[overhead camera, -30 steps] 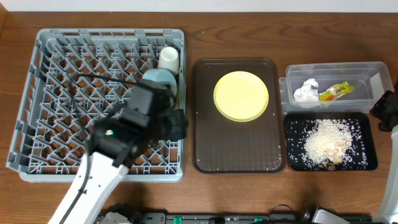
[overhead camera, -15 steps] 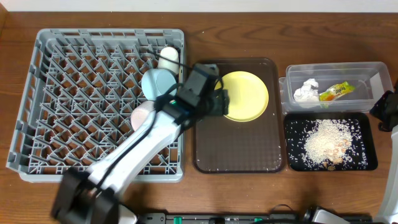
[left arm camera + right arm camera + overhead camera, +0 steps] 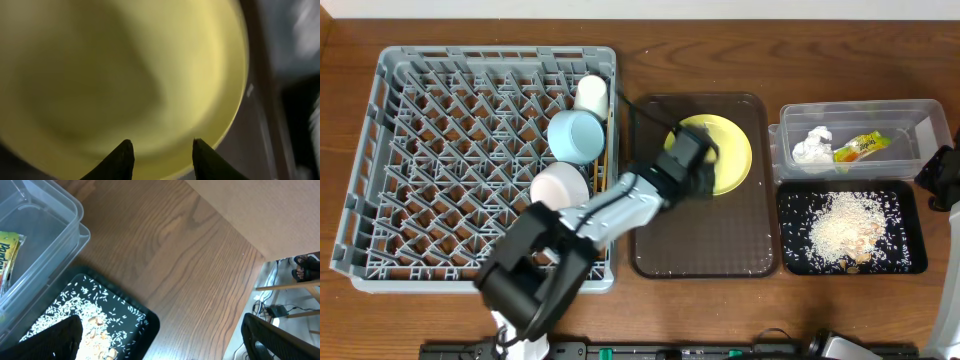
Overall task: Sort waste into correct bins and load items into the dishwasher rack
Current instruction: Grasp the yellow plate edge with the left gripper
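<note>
- The left gripper (image 3: 692,168) hangs over the near-left part of the yellow plate (image 3: 732,150). In its wrist view the fingers (image 3: 121,161) stand partly apart with nothing clamped between them. That view is blurred, so I cannot tell whether the tips touch the plate.
- The plate lies flat at the far end of the brown tray (image 3: 705,245), between the rack and the two bins.
- The grey rack (image 3: 430,200) holds a white cup (image 3: 591,93), a blue bowl (image 3: 574,136) and a white bowl (image 3: 558,186), all along its right side.
- The right gripper (image 3: 161,332) is spread wide and holds nothing, at the table's right edge beside the black tray (image 3: 798,205).
- The clear tub (image 3: 920,115) holds a crumpled napkin (image 3: 812,147) and a green-and-yellow wrapper (image 3: 860,148).
- A heap of rice scraps (image 3: 847,230) lies in the black tray, with loose grains scattered around it.
</note>
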Motion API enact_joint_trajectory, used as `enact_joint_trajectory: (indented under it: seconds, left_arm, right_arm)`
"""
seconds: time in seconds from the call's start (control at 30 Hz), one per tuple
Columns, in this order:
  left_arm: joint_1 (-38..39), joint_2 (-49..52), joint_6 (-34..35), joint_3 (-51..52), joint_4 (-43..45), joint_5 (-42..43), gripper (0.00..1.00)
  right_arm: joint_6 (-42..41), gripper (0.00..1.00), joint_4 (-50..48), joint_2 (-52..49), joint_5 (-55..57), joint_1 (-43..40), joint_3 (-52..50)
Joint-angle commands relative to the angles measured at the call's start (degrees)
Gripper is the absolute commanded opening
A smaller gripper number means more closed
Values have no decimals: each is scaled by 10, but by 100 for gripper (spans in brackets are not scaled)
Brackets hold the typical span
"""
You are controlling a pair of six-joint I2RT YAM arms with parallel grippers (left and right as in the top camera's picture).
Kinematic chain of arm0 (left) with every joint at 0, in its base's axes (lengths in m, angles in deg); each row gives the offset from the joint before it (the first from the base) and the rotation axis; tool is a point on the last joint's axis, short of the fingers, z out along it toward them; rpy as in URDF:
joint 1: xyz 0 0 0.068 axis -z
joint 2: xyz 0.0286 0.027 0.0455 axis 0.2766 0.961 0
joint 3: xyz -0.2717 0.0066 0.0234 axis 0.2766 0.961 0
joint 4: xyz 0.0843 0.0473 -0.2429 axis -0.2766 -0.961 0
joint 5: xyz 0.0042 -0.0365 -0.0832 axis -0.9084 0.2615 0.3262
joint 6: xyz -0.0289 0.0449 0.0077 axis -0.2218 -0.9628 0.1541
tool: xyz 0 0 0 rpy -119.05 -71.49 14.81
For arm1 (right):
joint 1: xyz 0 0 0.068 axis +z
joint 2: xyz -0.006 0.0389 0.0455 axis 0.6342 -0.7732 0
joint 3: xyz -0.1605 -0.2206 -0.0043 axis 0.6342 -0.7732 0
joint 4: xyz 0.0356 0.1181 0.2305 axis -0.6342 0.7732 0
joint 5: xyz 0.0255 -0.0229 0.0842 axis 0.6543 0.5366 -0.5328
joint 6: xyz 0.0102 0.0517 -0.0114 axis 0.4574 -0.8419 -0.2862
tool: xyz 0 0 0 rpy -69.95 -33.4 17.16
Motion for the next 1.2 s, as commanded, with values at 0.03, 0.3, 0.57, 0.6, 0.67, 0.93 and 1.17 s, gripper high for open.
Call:
enact_joint_trajectory:
  seconds: [0.03,0.3,0.57,0.6,0.67,0.93,1.17]
  left_arm:
    - [24,17,0,-6,-67,-30,41]
    - [47,9,0,-6,-229,69,41]
    - [70,-63,0,-6,-248,72,41]
    - [73,-76,0,-6,-248,70,41]
    - [78,-105,-3,-6,-248,56,41]
    - [83,-176,-4,-6,-274,-163,40]
    - [54,-147,-4,2,-289,-216,42]
  right_arm:
    - [0,99,0,8,8,-5,8]
    - [0,99,1,8,8,-5,8]
    - [0,99,0,8,8,-5,8]
    - [0,99,0,8,8,-5,8]
    - [0,99,0,8,8,-5,8]
    - [0,99,0,8,8,-5,8]
    - [0,99,1,8,8,-5,8]
